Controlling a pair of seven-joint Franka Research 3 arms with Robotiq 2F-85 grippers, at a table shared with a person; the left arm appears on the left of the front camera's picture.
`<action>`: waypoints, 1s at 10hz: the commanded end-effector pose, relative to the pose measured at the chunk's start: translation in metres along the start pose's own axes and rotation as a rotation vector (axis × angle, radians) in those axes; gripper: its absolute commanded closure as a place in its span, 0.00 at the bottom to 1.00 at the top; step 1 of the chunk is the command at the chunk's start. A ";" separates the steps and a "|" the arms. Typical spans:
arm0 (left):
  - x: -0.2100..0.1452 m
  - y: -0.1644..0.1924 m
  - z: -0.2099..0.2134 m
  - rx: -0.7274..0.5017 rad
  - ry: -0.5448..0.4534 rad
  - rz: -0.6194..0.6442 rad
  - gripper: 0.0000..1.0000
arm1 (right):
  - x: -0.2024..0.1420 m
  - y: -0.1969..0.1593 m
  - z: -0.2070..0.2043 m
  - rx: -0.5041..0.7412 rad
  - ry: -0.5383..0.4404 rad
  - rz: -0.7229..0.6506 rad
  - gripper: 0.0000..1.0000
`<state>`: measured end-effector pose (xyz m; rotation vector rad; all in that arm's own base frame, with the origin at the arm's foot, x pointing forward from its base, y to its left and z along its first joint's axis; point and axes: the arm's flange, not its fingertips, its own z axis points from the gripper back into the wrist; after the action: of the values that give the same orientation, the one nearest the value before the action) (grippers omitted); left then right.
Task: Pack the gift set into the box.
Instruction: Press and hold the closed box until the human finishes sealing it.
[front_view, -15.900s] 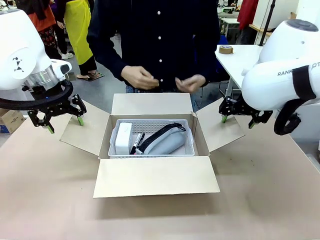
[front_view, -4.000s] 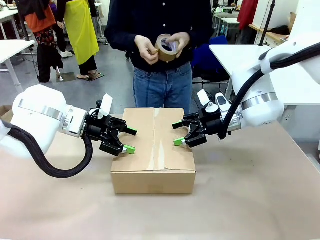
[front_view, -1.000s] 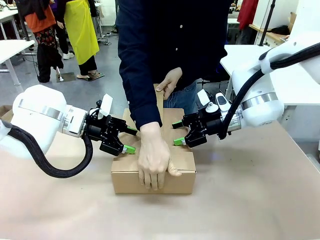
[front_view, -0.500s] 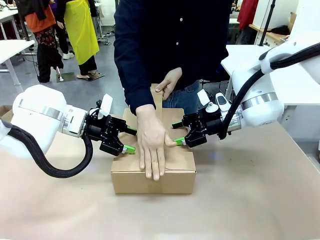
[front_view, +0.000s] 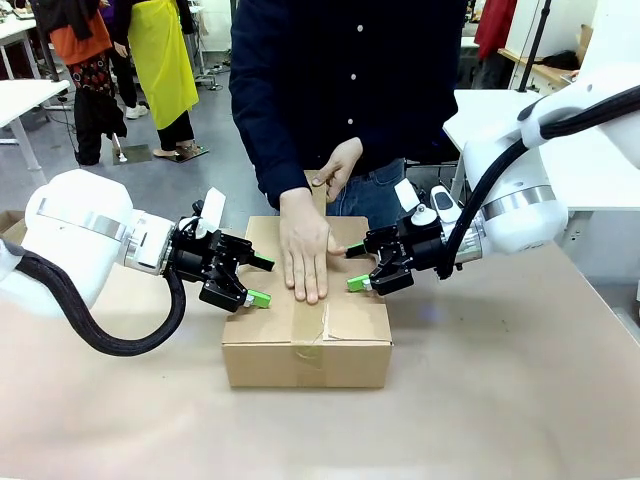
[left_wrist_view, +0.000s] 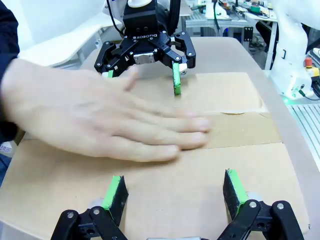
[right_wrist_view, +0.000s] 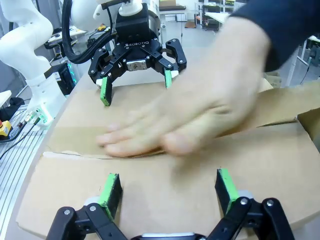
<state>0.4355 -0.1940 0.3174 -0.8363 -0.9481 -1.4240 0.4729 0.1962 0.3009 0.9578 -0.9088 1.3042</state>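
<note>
The box sits mid-table, flaps shut, so packing looks done and sealing remains; tape already runs over its near edge. The left gripper and right gripper, both spread, press the flaps while a hand smooths tape. "ROBOTIQ" marks each gripper

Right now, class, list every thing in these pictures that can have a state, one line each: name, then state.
Box: closed, flaps down, tape strip along the seam and over the front edge.
Left gripper: open, pads on the box top.
Right gripper: open, pads on the box top.
Person's hand: flat, pressing the tape.
</note>
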 end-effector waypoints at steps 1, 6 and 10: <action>-0.001 -0.002 0.000 0.002 0.007 0.001 0.00 | -0.001 0.002 -0.002 0.005 0.010 0.004 0.00; -0.001 -0.002 0.000 0.002 0.007 0.001 0.00 | -0.001 0.002 -0.002 0.005 0.010 0.004 0.00; -0.001 -0.002 0.000 0.002 0.007 0.001 0.00 | -0.001 0.002 -0.002 0.005 0.010 0.004 0.00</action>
<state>0.4355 -0.1940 0.3175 -0.8362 -0.9483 -1.4240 0.4728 0.1964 0.3007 0.9582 -0.9084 1.3044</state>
